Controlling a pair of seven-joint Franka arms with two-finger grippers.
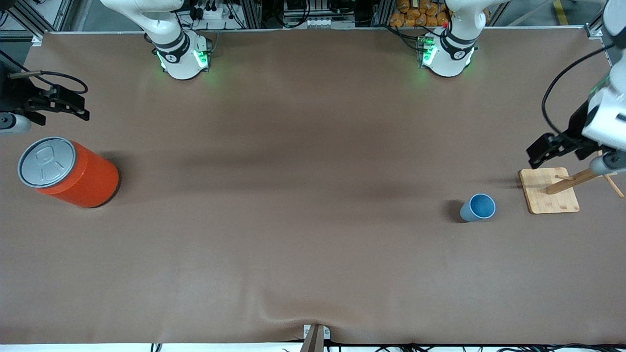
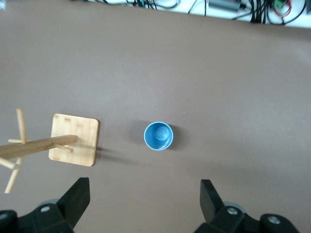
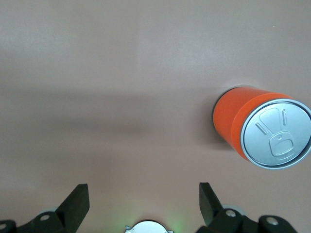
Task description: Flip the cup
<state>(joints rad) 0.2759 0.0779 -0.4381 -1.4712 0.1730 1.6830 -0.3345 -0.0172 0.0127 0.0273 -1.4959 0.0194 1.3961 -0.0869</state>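
The small light-blue cup (image 1: 478,207) stands upright on the brown table toward the left arm's end, its mouth up and its darker blue inside showing. It also shows in the left wrist view (image 2: 158,136). My left gripper (image 1: 550,146) is open and empty, up in the air over the table beside the wooden stand, apart from the cup; its own view shows it (image 2: 144,189) with the jaws wide. My right gripper (image 1: 78,106) is open and empty, up over the right arm's end of the table near the orange can; its own view also shows it (image 3: 144,191).
A wooden peg stand on a square bamboo base (image 1: 548,190) stands beside the cup, at the left arm's end, and shows in the left wrist view (image 2: 74,140). A large orange can (image 1: 73,173) with a grey pull-tab lid stands at the right arm's end (image 3: 233,121).
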